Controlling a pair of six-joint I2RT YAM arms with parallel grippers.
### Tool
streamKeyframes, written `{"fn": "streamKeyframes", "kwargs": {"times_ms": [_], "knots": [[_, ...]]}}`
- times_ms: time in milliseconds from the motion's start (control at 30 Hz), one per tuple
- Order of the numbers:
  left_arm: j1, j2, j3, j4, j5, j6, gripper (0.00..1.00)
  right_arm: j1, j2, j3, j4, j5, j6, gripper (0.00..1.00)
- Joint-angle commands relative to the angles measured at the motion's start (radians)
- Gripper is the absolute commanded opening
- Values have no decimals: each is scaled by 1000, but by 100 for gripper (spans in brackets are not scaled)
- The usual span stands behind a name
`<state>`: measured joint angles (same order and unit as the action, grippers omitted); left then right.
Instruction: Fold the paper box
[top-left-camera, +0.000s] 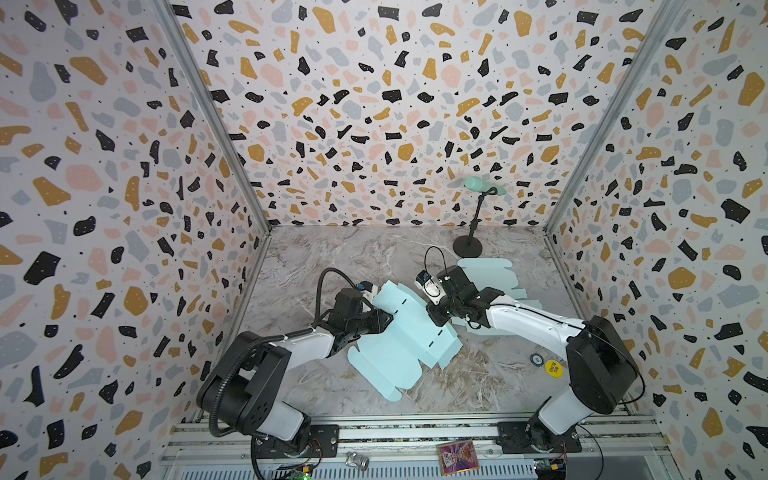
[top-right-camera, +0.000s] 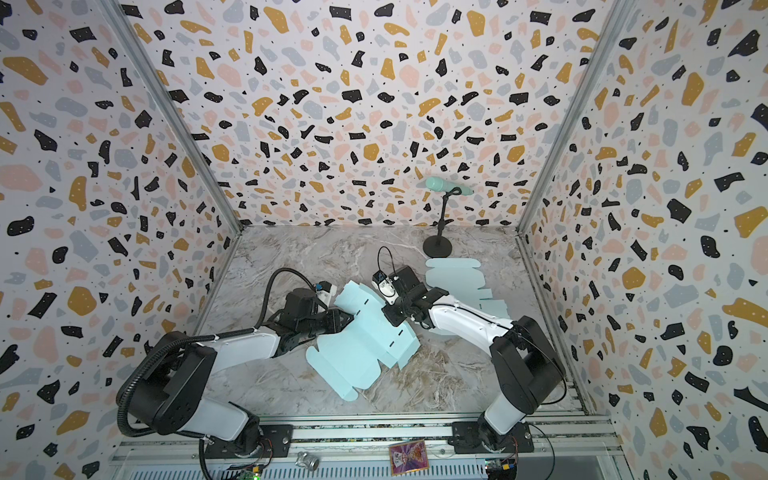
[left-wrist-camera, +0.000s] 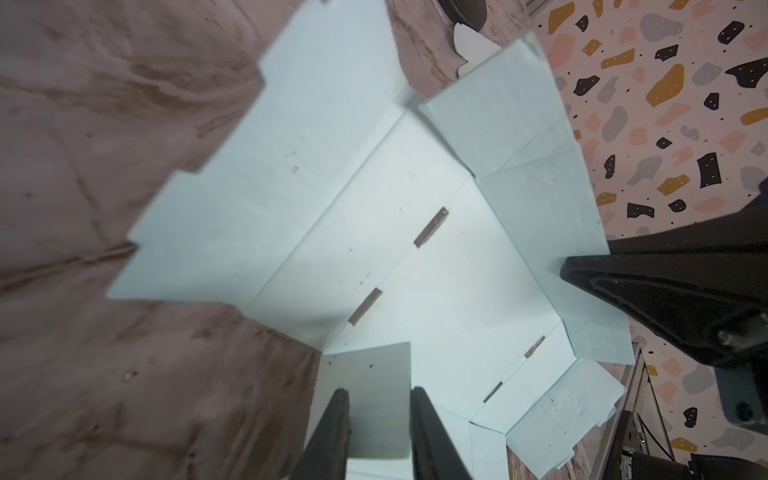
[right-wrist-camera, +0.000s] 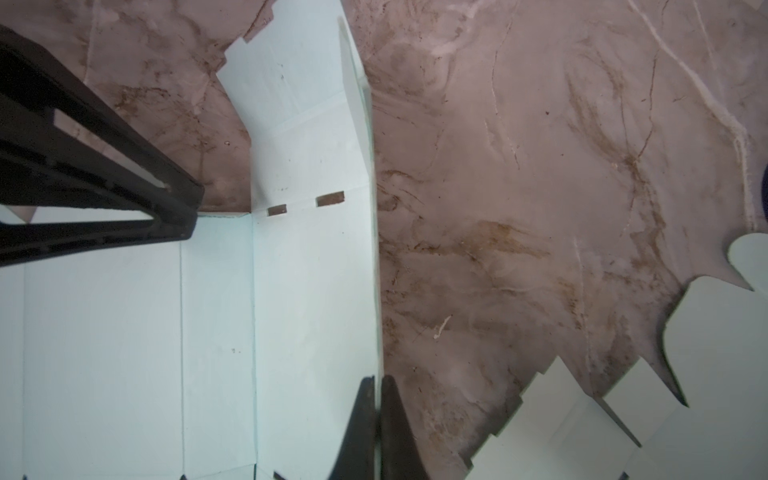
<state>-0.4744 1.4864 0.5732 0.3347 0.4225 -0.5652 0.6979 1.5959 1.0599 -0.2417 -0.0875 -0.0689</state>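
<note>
status: the paper box (top-left-camera: 399, 345) is being seen mid-table (top-left-camera: 332, 257), a pale blue blank lying mostly flat between the two arms, slots facing up.

the right gripper (right-wrist-camera: 378, 380) is being shown clamped together on the box's side panel (right-wrist-camera: 357, 124). That panel is being held upright and is being viewed edge-on between the fingers (right-wrist-camera: 365, 415) in the right wrist view. In a top view the right gripper (top-left-camera: 436, 321) is being placed at the blank's far right edge, so the box body is lying on the near-left side of it.

the left gripper (left-wrist-camera: 379, 390) is being shown with jaws apart, and a small raised flap (left-wrist-camera: 368, 399) is being straddled between them. Whether the pads are touching the flap cannot be told. In a top view the left gripper (top-left-camera: 384, 320) is being placed at the blank's left edge, with the box spreading away to its right and towards the near side.

spare blanks (top-left-camera: 494, 274) are being seen fanned out beyond the right wrist, near the box.
</note>
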Motion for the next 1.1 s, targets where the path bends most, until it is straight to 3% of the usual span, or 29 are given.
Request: {"fn": "streamKeyframes", "kwargs": {"times_ms": [0,200,333,533,633,833,1067], "knots": [[-35,-32,18,6,-7,-15,28,3,-9,26,7,12,-5,0],[-15,-84,29,-41,-6,-18,36,12,-11,41,-14,42,-18,0],[14,-148,36,-70,9,-29,49,63,-26,53,-35,98,-16,0],[48,-211,103,-215,-1,17,50,89,-45,21,-16,120,-8,0],[75,-228,123,-238,-5,17,41,89,-64,-3,16,120,-29,0],[88,-194,182,-226,-18,-5,14,92,-76,-56,97,74,-81,0],[109,-102,303,-214,-48,-28,0,95,-66,-90,179,70,-116,0]]}}
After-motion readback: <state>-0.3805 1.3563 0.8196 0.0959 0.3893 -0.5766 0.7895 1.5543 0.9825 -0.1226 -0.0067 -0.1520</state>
